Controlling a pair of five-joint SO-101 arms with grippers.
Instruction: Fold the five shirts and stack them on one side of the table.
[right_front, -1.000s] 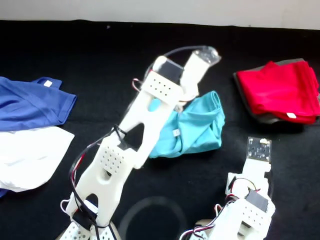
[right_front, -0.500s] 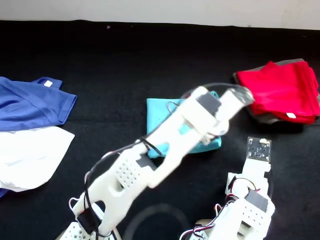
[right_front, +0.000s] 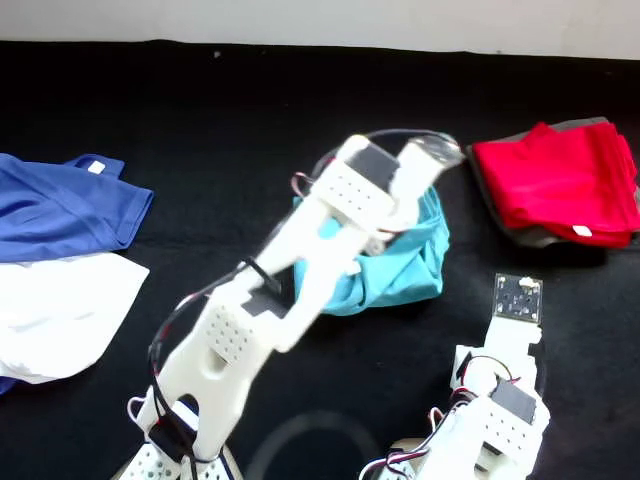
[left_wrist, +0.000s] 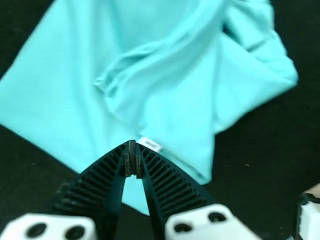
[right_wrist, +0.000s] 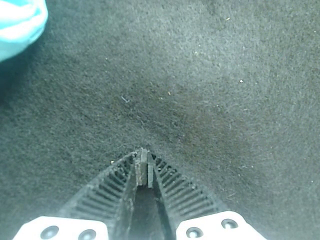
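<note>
Up close, teal shirt bares white tag.

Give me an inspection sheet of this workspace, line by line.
Surface: table covered in black cloth.
Job's things: teal shirt bunched at centre; red shirt folded on a grey shirt at the right; blue shirt and white shirt unfolded at the left.
Clutter: nothing seen.
Grippers: left gripper shut, above the teal shirt; right gripper shut, above the table.
Cables: wires loop beside the left arm.
Surroundings: pale wall behind the table.
</note>
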